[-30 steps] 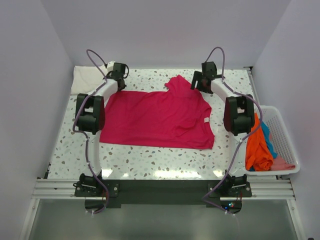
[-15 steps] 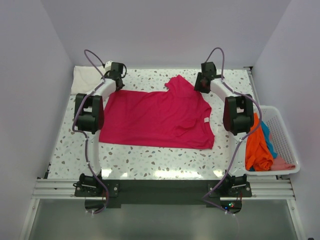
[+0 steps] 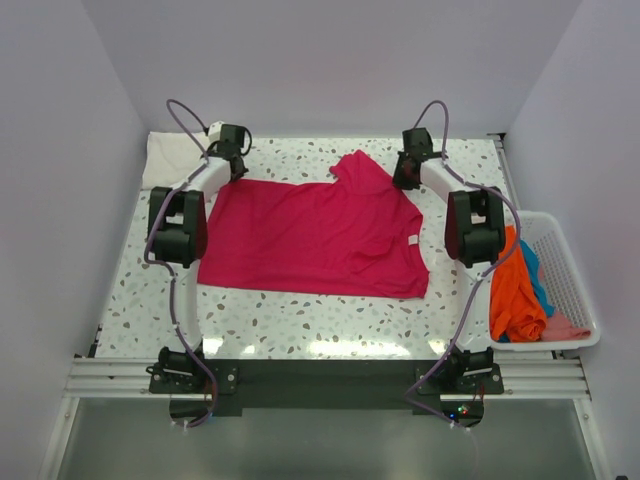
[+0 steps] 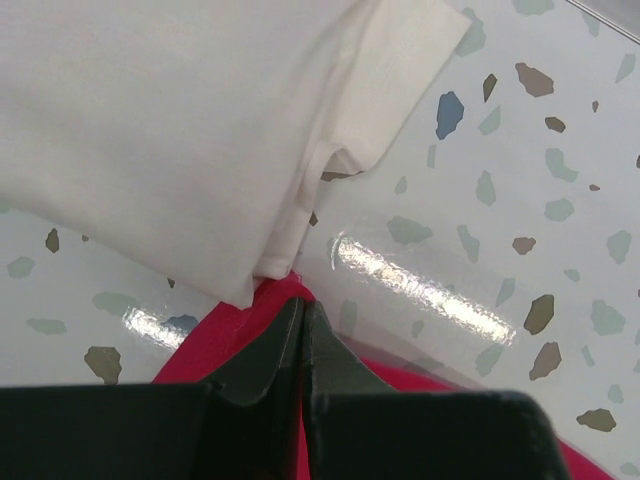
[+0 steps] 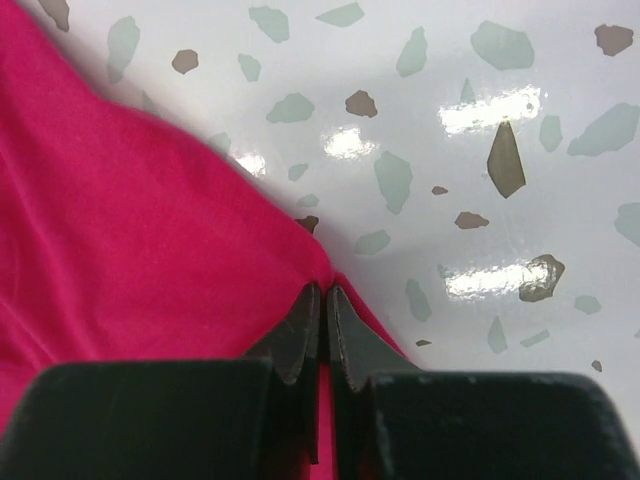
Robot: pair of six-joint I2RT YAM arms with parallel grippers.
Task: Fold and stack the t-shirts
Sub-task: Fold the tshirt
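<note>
A magenta-red t-shirt (image 3: 315, 235) lies spread flat on the speckled table (image 3: 300, 320). My left gripper (image 3: 236, 172) is at its far left corner, shut on a pinch of the red cloth (image 4: 230, 335); the closed jaws (image 4: 302, 303) sit right beside the edge of a cream-white t-shirt (image 4: 170, 120). That cream shirt (image 3: 175, 155) lies at the table's far left corner. My right gripper (image 3: 405, 178) is shut on the magenta shirt's far right edge, a small fold of cloth (image 5: 130, 230) pinched between the tips (image 5: 323, 290).
A white mesh basket (image 3: 575, 270) stands off the table's right edge, holding an orange shirt (image 3: 515, 295), a blue one (image 3: 535, 275) and a pink one (image 3: 565, 327). Walls close in the back and both sides.
Both grippers have closed on the magenta shirt's far edge; the right one went from wide open to shut. The arms have barely shifted and the shirt lies as before.
</note>
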